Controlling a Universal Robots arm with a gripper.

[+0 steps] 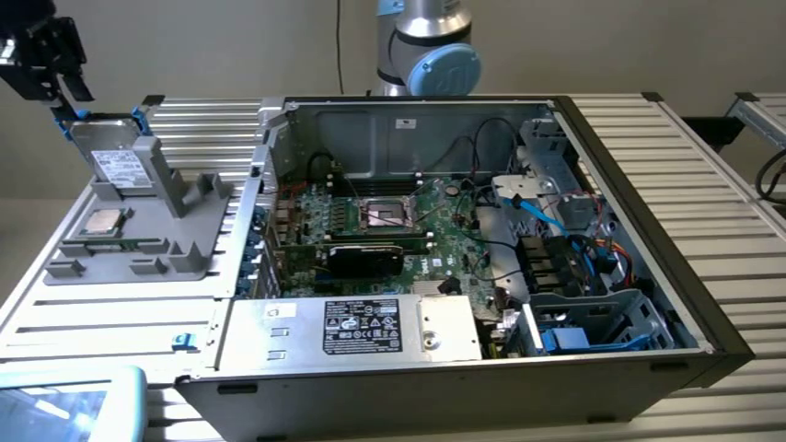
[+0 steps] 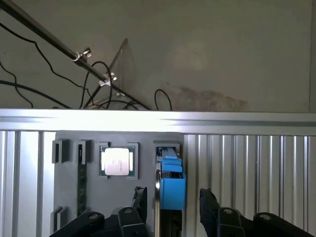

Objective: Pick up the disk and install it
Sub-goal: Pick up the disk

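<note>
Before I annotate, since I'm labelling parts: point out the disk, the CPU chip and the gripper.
disk (image 1: 120,164), exterior view, white label.
CPU chip (image 2: 117,161), wrist view, silver lid centre.
gripper (image 1: 70,96), exterior view, midway between fingertips.

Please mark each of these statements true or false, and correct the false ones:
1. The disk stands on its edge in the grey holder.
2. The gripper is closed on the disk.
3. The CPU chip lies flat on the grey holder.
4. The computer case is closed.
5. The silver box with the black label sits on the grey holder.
1. True. The disk stands on edge in the grey holder.
2. False. The gripper is open, with one finger on each side of the disk's blue carrier and a gap on both sides.
3. True. The CPU chip lies flat there.
4. False. The computer case is open and shows the motherboard.
5. False. The silver box sits inside the case.
</note>
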